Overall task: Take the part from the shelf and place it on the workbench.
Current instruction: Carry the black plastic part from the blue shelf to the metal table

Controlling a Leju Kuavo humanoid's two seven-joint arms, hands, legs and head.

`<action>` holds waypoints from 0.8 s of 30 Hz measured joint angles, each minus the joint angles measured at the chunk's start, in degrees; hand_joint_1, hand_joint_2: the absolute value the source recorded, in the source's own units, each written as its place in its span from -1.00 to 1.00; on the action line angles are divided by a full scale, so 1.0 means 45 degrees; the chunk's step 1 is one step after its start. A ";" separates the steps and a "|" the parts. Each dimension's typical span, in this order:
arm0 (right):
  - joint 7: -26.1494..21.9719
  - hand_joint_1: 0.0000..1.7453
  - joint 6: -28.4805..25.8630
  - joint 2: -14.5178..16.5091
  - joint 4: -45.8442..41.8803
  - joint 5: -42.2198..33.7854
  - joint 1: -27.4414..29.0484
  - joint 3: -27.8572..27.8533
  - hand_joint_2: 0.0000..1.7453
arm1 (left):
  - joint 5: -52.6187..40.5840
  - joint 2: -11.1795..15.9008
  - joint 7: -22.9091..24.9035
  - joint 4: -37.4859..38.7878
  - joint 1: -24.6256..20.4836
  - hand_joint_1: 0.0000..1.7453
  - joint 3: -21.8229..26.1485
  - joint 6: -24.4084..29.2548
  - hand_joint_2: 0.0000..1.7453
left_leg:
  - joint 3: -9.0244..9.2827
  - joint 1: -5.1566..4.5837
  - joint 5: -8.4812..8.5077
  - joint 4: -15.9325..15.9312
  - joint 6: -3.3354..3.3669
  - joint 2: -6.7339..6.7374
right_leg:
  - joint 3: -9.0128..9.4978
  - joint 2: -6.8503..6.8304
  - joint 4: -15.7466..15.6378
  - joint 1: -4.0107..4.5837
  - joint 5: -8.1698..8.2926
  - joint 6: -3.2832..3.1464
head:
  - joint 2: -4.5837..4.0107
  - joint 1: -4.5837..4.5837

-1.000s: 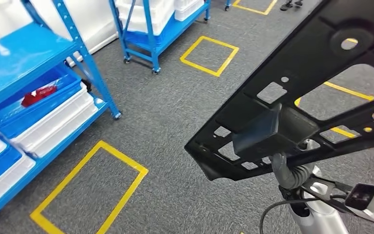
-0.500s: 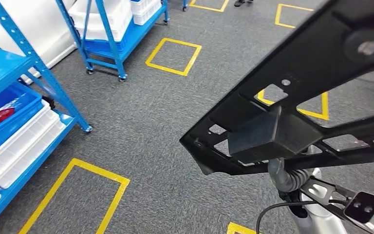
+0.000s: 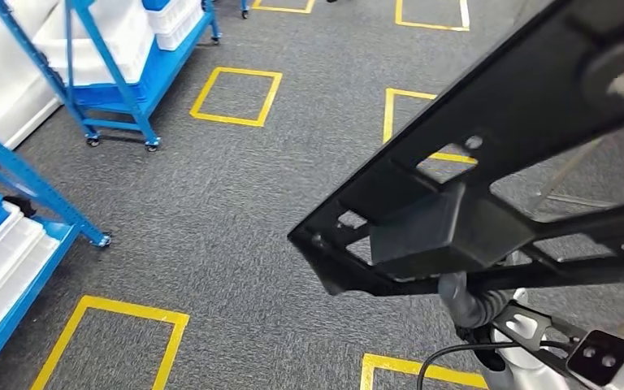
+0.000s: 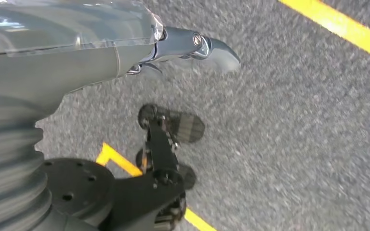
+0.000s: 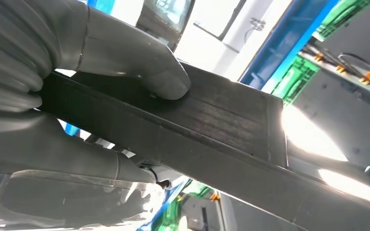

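Note:
The part (image 3: 504, 162) is a large flat black plastic panel with cut-out holes and a boxy block on its underside. It fills the right half of the head view, held up above the floor. My right hand (image 5: 77, 62) grips one edge of the part (image 5: 212, 125), thumb pressed on one face and fingers wrapped under it. In the head view the panel hides that hand, and just the grey ribbed wrist (image 3: 467, 301) shows below. My left hand (image 4: 192, 45) hangs over the grey carpet and holds nothing.
A blue shelf (image 3: 16, 175) with white bins (image 3: 0, 260) stands at the left edge. A blue wheeled rack (image 3: 122, 65) with white crates is at the back left. Yellow taped squares (image 3: 236, 96) mark the grey carpet ahead.
The whole view has swung: shelf and rack have slid left but are still in frame, so the camera turned. The part stays held in my right hand in the same pose.

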 joint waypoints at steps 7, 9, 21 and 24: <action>-0.0058 1.00 0.0036 -0.0029 -0.0070 0.0012 0.0173 0.0121 1.00 | 0.0062 0.0018 0.0206 -0.0001 0.0141 -1.00 0.0004 0.0032 1.00 | -0.1435 0.0058 -0.0988 0.2932 -0.0065 -0.1097 | -0.0020 0.1239 0.0026 0.0010 0.0060 -0.0203 | 0.0000 0.0000; -0.0012 1.00 0.0021 -0.0029 -0.0069 -0.0097 0.0138 0.0142 1.00 | 0.0106 0.0037 0.0198 -0.0001 0.0132 -1.00 0.0006 0.0030 1.00 | -0.0701 0.0065 -0.0086 0.1168 0.0060 -0.1545 | -0.0033 0.1574 0.0091 0.0021 0.0052 -0.0154 | 0.0000 0.0000; 0.0658 1.00 -0.0209 0.0063 0.0511 -0.0577 -0.0613 0.0130 1.00 | 0.0236 0.0024 0.0149 0.0009 0.0046 -1.00 0.0055 0.0084 1.00 | -0.0135 0.0064 0.0462 -0.0335 0.0598 -0.0678 | -0.1840 0.0602 0.3556 -0.0077 -0.1376 0.0456 | 0.0000 0.0005; 0.0672 1.00 -0.0149 0.0063 0.0922 -0.0565 -0.0786 0.0130 1.00 | 0.0367 -0.0006 0.0390 0.0009 0.0015 -1.00 0.0114 0.0260 1.00 | -0.0070 0.0038 0.0380 -0.0314 0.0510 -0.0258 | -0.0601 0.0098 0.1336 -0.0028 -0.0332 0.0360 | 0.0000 0.0005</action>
